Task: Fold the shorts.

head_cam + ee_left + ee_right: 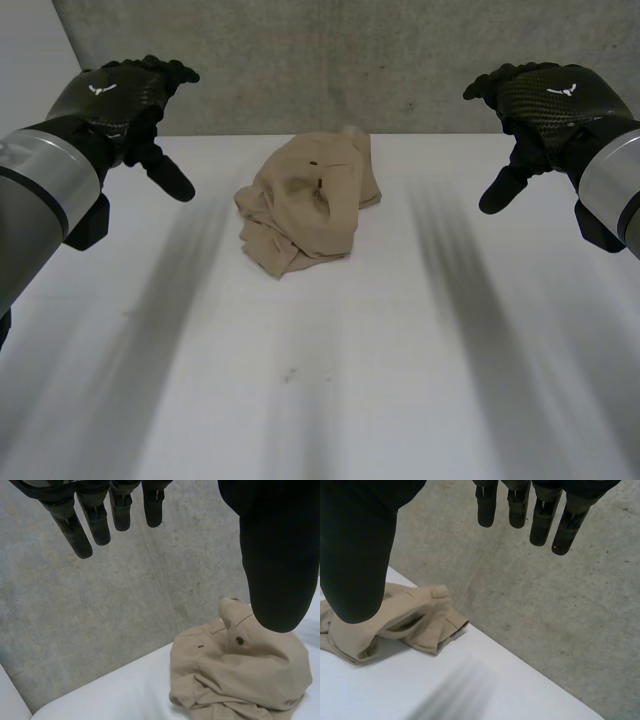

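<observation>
Since neither hand has touched the cloth, this looks like the very start. Left hand (120, 105), upper left of frame, fingers slack, thumb apart, empty. Shorts (308, 205) sit upper centre on the white table (320, 400), near its far edge. Right hand (545, 105), upper right, same: loose, nothing held. Step in hand, I'd say: open the heap out flat. Best way imo: each hand comes down on its own side, finds waistband or a leg hem rather than a random fold, then draws apart evenly before any fold. Shorts are tan, crumpled in a lump, layers tucked under, button (240, 641) showing on top.
</observation>
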